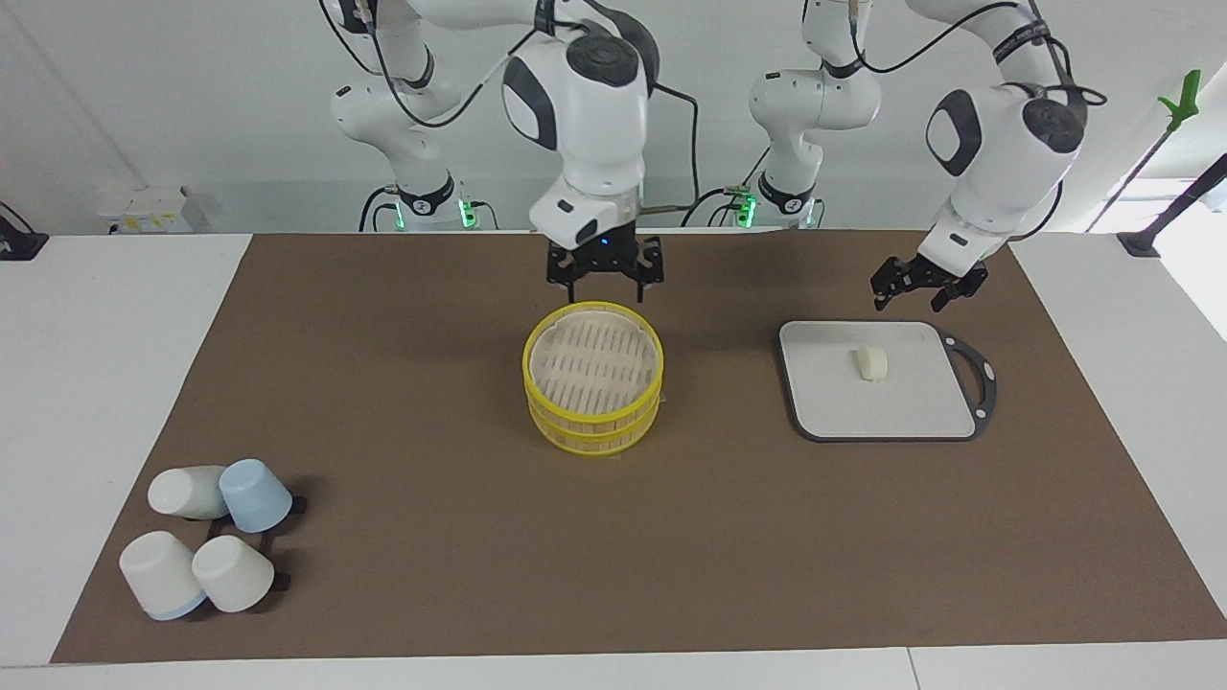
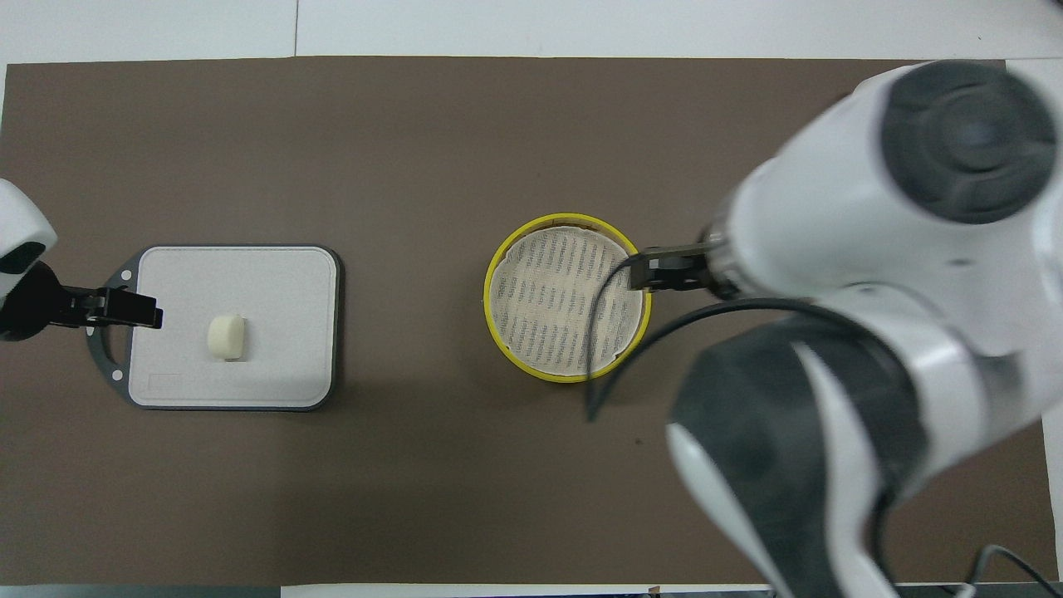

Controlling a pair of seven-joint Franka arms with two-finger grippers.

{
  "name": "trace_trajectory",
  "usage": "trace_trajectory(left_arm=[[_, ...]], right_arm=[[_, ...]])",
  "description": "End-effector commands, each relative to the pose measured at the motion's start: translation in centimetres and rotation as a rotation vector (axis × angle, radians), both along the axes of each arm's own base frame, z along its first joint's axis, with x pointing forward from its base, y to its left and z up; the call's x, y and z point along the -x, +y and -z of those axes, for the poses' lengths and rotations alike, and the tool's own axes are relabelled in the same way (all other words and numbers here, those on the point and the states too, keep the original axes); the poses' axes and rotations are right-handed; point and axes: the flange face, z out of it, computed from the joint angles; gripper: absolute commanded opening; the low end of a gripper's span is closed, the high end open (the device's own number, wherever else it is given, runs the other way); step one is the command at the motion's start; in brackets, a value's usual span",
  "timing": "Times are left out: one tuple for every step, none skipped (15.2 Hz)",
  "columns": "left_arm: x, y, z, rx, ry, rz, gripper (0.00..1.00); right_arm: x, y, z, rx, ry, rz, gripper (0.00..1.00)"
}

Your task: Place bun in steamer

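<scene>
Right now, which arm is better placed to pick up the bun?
Left. The left gripper hangs open by the grey board's edge, close to the bun. The right gripper is open at the steamer's rim, away from the bun.

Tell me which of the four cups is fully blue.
The blue cup, upturned and nearest the steamer; the other three are white, one with a blue rim.

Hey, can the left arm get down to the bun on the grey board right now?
Probably yes. The left end effector hangs by the board's edge, the bun lies alone and uncovered on it, and the right end effector is away at the steamer.
</scene>
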Motion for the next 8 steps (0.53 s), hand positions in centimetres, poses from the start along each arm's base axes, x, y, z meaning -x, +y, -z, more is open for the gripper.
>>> trace_trajectory(left_arm=[[-0.2, 0.1, 5.8, -0.025, -0.029, 0.054, 1.00], [-0.6, 0.1, 7.2, -0.029, -0.025, 0.078, 1.00], [-1.0, 0.1, 8.3, -0.033, -0.036, 0.093, 1.00], [-0.8, 0.3, 9.0, -0.034, -0.043, 0.092, 1.00], [-0.5, 0.5, 9.5, -0.034, -0.053, 0.088, 1.00], [-0.4, 0.5, 9.8, -0.036, -0.066, 0.082, 0.97], [-0.4, 0.5, 10.2, -0.037, -0.077, 0.081, 0.95], [-0.5, 0.5, 10.6, -0.038, -0.077, 0.081, 0.93]], right_arm=[[-0.2, 4.3, 4.3, -0.004, -0.004, 0.021, 1.00], [0.1, 5.7, 5.8, -0.016, -0.016, 0.037, 1.00], [0.1, 5.7, 7.8, -0.018, -0.023, 0.042, 1.00], [0.1, 5.2, 9.5, -0.019, -0.020, 0.047, 1.00], [0.4, 5.3, 10.0, -0.022, -0.023, 0.053, 1.00], [0.6, 5.5, 10.6, -0.019, -0.018, 0.052, 1.00], [1.0, 5.6, 11.1, -0.015, -0.014, 0.046, 1.00], [1.0, 5.6, 11.3, -0.011, -0.010, 0.044, 1.00]])
